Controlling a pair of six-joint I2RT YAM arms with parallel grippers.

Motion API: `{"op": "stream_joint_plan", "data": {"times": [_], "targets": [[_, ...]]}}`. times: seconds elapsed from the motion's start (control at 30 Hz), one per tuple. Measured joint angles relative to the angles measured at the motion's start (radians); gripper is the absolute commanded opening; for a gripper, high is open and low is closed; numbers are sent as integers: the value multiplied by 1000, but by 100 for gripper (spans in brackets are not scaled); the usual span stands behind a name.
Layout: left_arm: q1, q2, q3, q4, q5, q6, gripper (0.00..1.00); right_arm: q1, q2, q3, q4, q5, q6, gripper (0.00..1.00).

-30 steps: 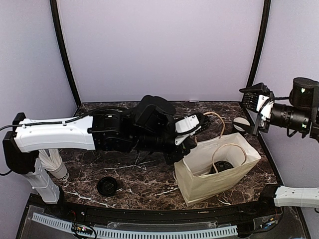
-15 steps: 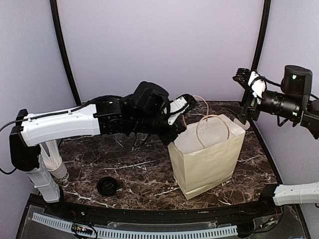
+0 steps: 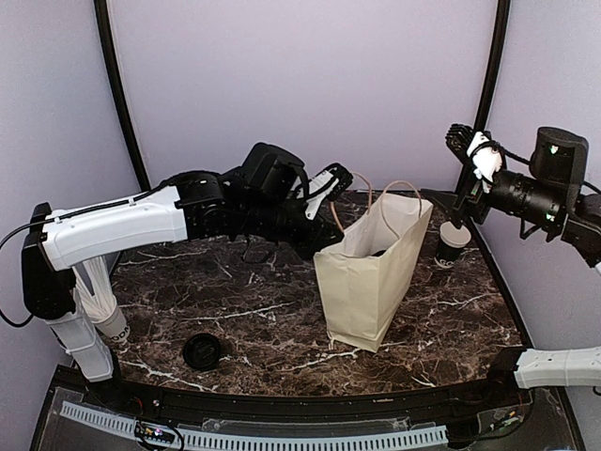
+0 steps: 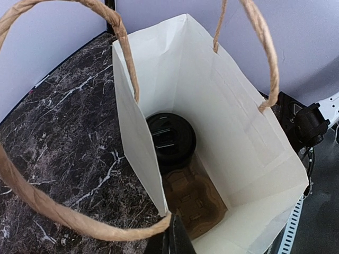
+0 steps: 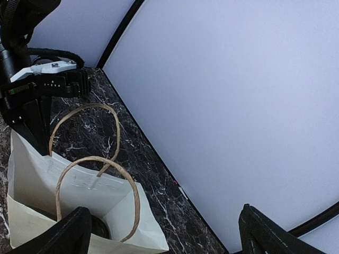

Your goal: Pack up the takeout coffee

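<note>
A white paper bag [image 3: 368, 272] stands on the marble table [image 3: 235, 301], leaning slightly, mouth up. Down inside it the takeout coffee [image 4: 170, 140] shows its black lid, beside a brown cardboard carrier [image 4: 194, 200]. My left gripper [image 3: 338, 183] is shut on one brown twine handle [image 4: 79, 219] at the bag's rim, and its fingers [image 4: 177, 241] press together at the bottom of the left wrist view. My right gripper [image 3: 470, 155] hangs open above and to the right of the bag, holding nothing; its fingers [image 5: 69, 233] are clear of the bag.
A black cup with a bare white rim [image 3: 453, 241] stands behind the bag at the right. A loose flat black lid [image 3: 202, 350] lies near the front left. A white cup of white straws [image 3: 101, 308] sits by the left arm's base. Curved walls close the back.
My left gripper has pulled the bag by its handle from leaning to more upright and drawn it left. The right arm rose, and the white-rimmed cup came into view.
</note>
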Motion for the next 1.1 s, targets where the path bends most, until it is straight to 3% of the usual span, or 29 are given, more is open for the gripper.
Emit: {"op": "stream_joint_plan", "data": {"times": [0.03,0.17,0.37,0.57,0.7,0.97,1.03,1.1], "targets": [[0,0,0,0,7,-7,8,-2,-1,-4,3,5,0,99],[0,0,3,11,23,-23,41,-5,-6,-12,6,13,-1,99],[0,-8,39,18,29,-55,60,-5,-8,-10,20,24,-48,99],[0,-100,63,-53,-35,-68,62,-5,41,42,35,49,-81,99],[0,-238,75,-190,-207,-137,56,-5,77,80,58,71,-80,99],[11,-557,88,-743,-649,-583,43,-7,37,24,89,67,-62,99],[35,-626,66,-850,-694,-682,44,-7,23,8,88,64,-61,99],[69,-685,23,-928,-718,-748,54,-7,14,2,88,60,-61,98]]}}
